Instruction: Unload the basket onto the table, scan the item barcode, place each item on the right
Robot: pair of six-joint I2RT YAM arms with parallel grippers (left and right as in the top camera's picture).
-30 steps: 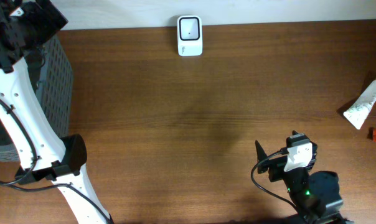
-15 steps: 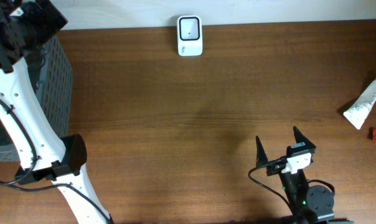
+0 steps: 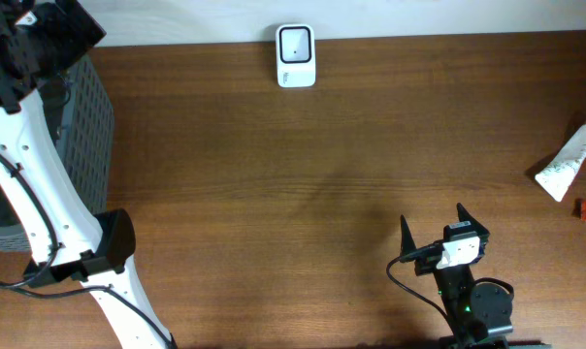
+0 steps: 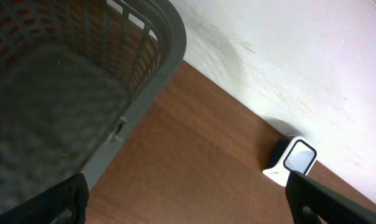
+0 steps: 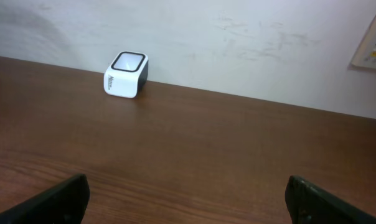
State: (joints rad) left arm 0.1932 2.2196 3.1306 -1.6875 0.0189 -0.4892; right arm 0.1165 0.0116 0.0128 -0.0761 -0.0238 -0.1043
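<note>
Right pincer (image 3: 433, 221) spread wide, nothing gripped, near table (image 3: 274, 174) front edge. Left pincer (image 4: 188, 202) spread wide, empty, by basket (image 4: 172, 37). Tube (image 3: 569, 160) seen lying at table's right edge, well apart from scanner (image 3: 296, 55) at back edge.

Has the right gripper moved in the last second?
Yes, barely: the right gripper keeps its spot relative to the scanner, but its wrist has swung left, away from the tube.
</note>
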